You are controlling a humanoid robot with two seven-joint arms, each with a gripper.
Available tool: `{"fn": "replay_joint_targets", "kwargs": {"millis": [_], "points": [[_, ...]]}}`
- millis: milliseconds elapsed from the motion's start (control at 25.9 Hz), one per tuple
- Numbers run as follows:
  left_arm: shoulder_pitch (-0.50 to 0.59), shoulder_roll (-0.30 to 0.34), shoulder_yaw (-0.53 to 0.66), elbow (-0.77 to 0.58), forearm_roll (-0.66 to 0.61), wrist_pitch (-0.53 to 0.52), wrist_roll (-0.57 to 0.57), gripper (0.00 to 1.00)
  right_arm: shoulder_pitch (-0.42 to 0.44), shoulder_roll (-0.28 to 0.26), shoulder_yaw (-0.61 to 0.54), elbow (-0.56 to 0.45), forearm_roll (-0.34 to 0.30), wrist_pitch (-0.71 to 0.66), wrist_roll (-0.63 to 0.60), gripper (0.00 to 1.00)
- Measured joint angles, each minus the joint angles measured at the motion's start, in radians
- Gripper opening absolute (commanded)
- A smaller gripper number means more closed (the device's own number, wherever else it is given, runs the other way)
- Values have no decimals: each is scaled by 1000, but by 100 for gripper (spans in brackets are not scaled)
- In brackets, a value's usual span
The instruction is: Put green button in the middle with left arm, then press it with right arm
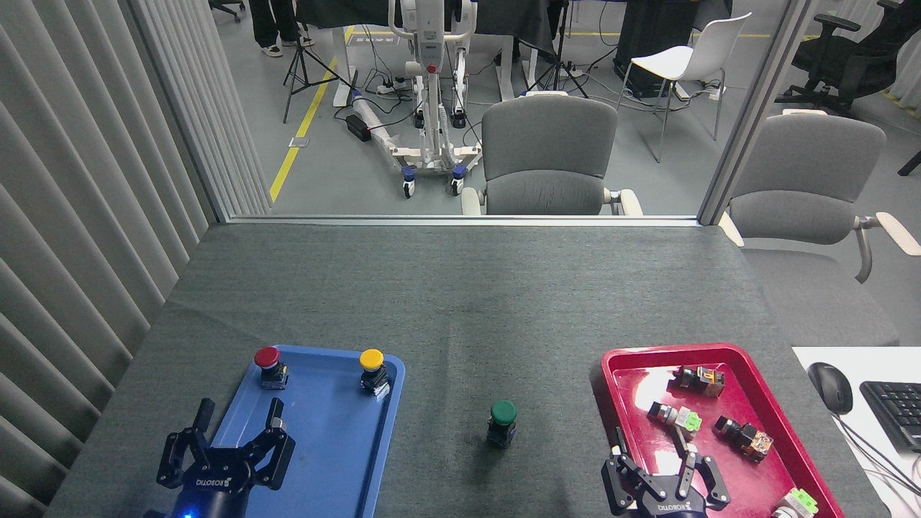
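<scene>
The green button (502, 423) is seen upright on the middle (460, 338), the bare dark grey cloth between the blue tray (338, 460) and the red tray (784, 446), touching neither tray. Its dark-green cap faces up and nothing is in contact with it.

The left gripper (236, 424) is located at the lower left, over the near left part of the blue tray, with its fingers spread apart and nothing held between them. The right gripper (653, 452) is found at the bottom edge, over the near left corner of the red tray, fingers likewise spread wide and empty. Both grippers are well apart from the green button, one to each side of it.

In the blue tray, a red-capped button (270, 366) is stood at the far left corner and a yellow-capped button (373, 370) at the far right corner, both upright. Several small switch parts (698, 380) are scattered in the red tray, some with light green pieces.

A mouse (829, 387) and part of a keyboard (892, 411) are seen on a white surface at the right edge. Two grey chairs (548, 155) are placed beyond the far side of the table
</scene>
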Motion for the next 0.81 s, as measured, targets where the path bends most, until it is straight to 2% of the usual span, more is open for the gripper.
{"fn": "replay_joint_targets", "kwargs": {"millis": [348,812], "points": [[-2,15,1,22,2,5,-9,100,46,-14,-27,-48,-18,1,-2,100],[-2,21,-1,11,3,6,-35,100,43,-21,-31,-58,-19,6,16,100]]}}
